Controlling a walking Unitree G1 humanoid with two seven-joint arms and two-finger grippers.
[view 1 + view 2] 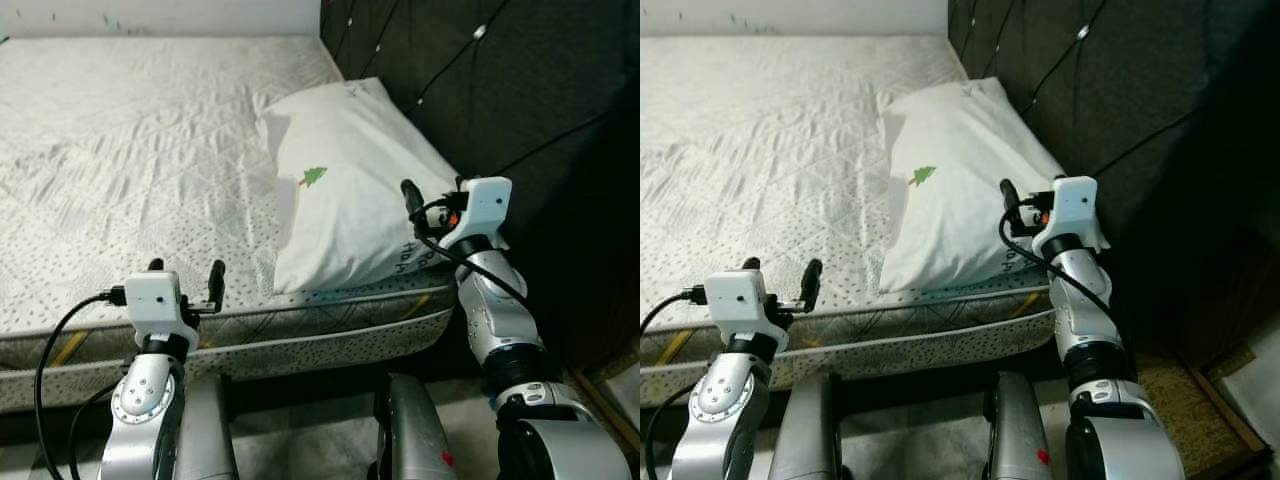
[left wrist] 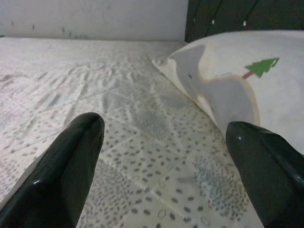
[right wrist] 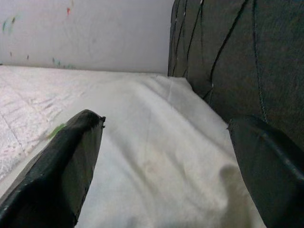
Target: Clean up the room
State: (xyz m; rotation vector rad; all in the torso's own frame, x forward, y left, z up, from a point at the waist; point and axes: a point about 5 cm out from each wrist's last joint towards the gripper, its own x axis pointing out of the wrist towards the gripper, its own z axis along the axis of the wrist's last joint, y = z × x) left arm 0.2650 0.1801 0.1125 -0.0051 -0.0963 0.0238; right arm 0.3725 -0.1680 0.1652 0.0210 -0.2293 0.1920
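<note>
Fingers of the right gripper (image 3: pixel 161 161) are spread wide apart and hold nothing; they hang just over the near end of the pillow (image 1: pixel 350 190), and I cannot tell if they touch it. Both fingers (image 3: pixel 57 166) are black, smooth and thick, with round tips. The left gripper (image 2: pixel 164 166) is spread wide too, holds nothing, and sits low over the front edge of the bed (image 1: pixel 120 150), to the left of the pillow. The pillow is white, soft and puffy, with a few creases, and it has a small green tree (image 1: pixel 314 177) printed on it and some writing near its front end that is too small to read. It lies on the right side of the bed, with one long side up against the headboard (image 1: pixel 500 90). The headboard is dark and padded, with sewn lines that cross and little shiny buttons. The bed has a white quilted cover with big diamond shapes and lots of tiny dark dots, and it looks a bit wrinkled. A yellow stripe (image 1: pixel 70 347) shows on the side of the mattress. Behind the bed is a pale wall (image 3: pixel 85 33) with a few small coloured marks.
</note>
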